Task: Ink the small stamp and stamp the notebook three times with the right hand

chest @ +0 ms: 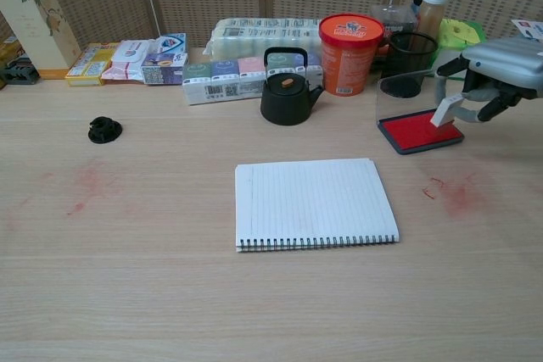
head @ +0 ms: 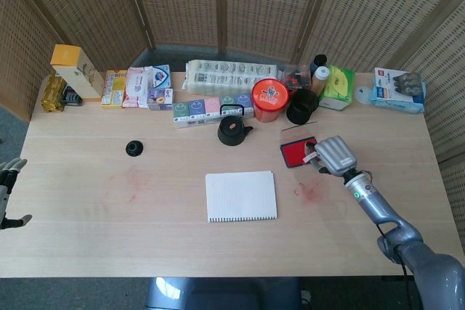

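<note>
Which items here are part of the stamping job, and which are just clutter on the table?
Part of the job:
- small stamp, held by the right robot hand
- red ink pad
- notebook, page unmarked

Lying about:
- black kettle
- orange tub
- black cup
- small black cap
- boxes and packets along the back

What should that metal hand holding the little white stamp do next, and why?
Probably lower the small white stamp straight down onto the red ink pad. The right hand holds it just above the pad's right side, apparently not yet touching, and the white lined notebook bears no prints.
</note>
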{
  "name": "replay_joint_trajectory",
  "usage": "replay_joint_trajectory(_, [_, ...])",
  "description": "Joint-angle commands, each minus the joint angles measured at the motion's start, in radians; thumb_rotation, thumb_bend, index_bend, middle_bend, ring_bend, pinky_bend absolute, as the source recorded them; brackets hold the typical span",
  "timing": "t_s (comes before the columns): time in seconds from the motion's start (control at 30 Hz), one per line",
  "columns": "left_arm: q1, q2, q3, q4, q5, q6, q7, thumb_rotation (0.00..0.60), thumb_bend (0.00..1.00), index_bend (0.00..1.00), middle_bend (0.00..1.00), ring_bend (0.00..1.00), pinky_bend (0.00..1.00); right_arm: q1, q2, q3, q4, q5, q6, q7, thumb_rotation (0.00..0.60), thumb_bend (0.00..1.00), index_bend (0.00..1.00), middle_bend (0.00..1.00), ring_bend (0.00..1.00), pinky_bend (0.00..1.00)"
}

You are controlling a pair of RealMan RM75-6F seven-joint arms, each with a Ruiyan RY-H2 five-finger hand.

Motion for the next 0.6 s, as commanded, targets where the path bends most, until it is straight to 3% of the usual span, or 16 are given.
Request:
replay_joint_trajectory(0.03, [0.0,-0.001,0.0,0.002,-0.001,-0.001,0.002,0.6,0.0,0.0,0.0,0.0,0.06,0.024,-0.016,0.018,0.011,0.019,-0.037,-0.011,0.6,0.56,0.62,1.0,1.0,1.0])
replay_joint_trajectory(0.6, [-0.009,-0.006,-0.007,0.004,-0.035,-0.019,0.014,0.6,0.0,0.0,0.0,0.0,0.06,0.116,-0.114,0.05,0.089,0.067,-0.189,-0.053,0.6,0.56,0.62,1.0,1.0,1.0])
